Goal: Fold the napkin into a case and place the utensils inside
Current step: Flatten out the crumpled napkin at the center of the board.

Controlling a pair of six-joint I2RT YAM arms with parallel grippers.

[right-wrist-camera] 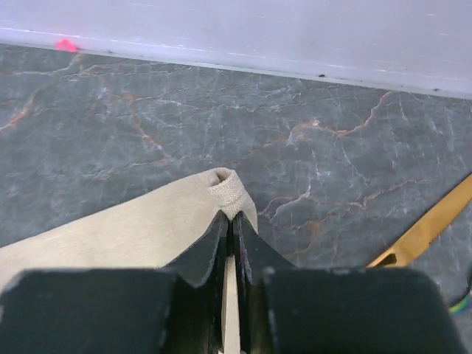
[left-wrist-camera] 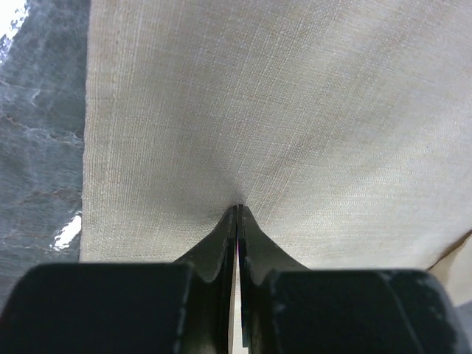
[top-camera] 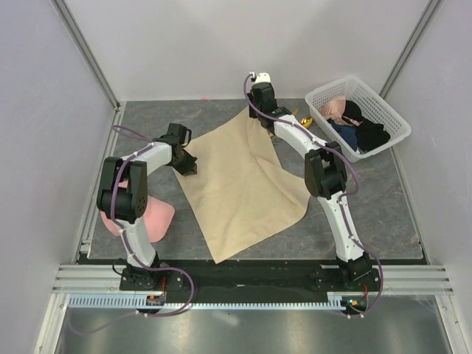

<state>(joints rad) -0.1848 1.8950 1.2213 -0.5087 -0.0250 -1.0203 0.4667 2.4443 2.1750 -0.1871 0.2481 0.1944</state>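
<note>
The beige napkin (top-camera: 236,184) lies spread on the dark table, its far corner raised. My left gripper (top-camera: 189,168) is shut on the napkin's left edge; in the left wrist view the cloth (left-wrist-camera: 280,110) is pinched between the fingertips of the gripper (left-wrist-camera: 237,209). My right gripper (top-camera: 256,113) is shut on the napkin's far corner, and the right wrist view shows that corner (right-wrist-camera: 230,192) curled over the tips of the gripper (right-wrist-camera: 232,216). One orange utensil (top-camera: 305,119) lies on the table beside the basket, its thin orange length (right-wrist-camera: 431,225) off to the right of the right gripper.
A white basket (top-camera: 391,118) holding dark and pink clothes stands at the back right. A pink cap (top-camera: 156,215) lies by the left arm's base. The white back wall (right-wrist-camera: 236,26) runs close behind the right gripper.
</note>
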